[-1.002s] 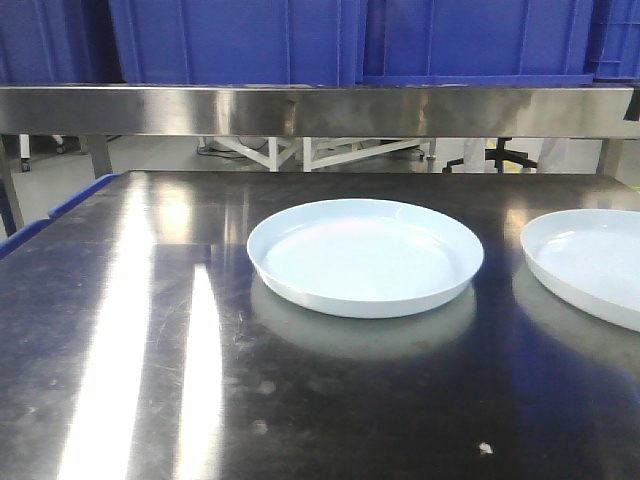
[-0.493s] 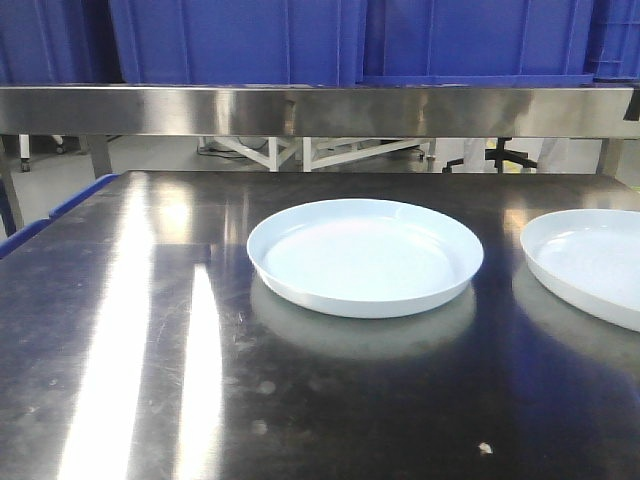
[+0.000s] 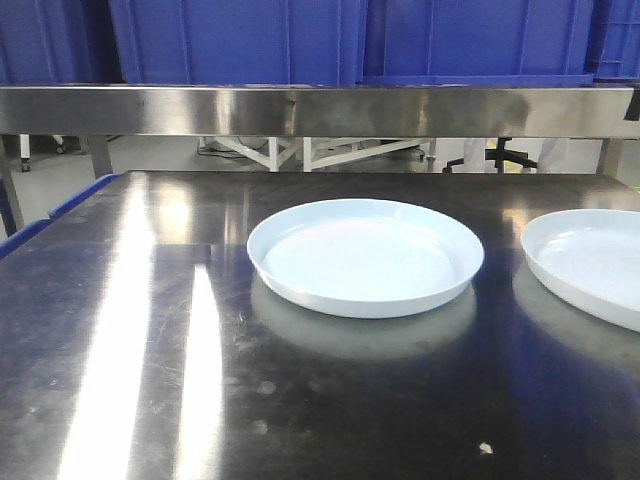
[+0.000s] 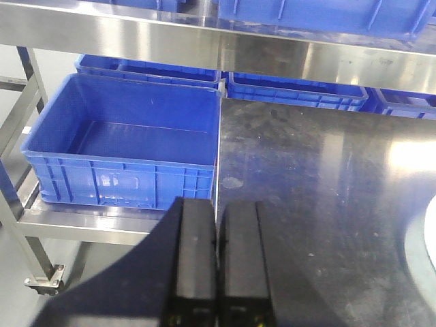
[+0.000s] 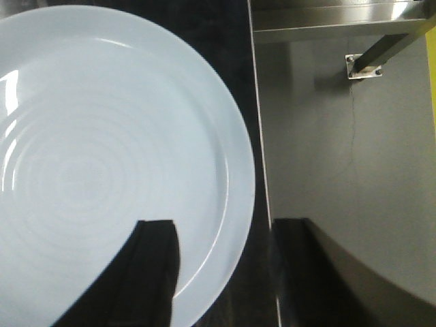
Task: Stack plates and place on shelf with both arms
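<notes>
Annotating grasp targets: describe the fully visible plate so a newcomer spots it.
Find the dark steel table below the shelf of blue crates. Near its middle sits a pale bluish-white plate. Unlike its twin, cut off at the right frame edge, it shows whole.

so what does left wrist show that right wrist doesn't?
Only left wrist: the left gripper, fingers pressed together and holding nothing, blue crates beside the table, and the steel shelf above.
Only right wrist: a plate from above, with the right gripper open, one finger over the plate and the other beyond its rim, past the table edge. Contact can't be judged.
Both: the dark steel table and grey floor. Left wrist also has a pale sliver at its right edge, maybe a plate rim.
</notes>
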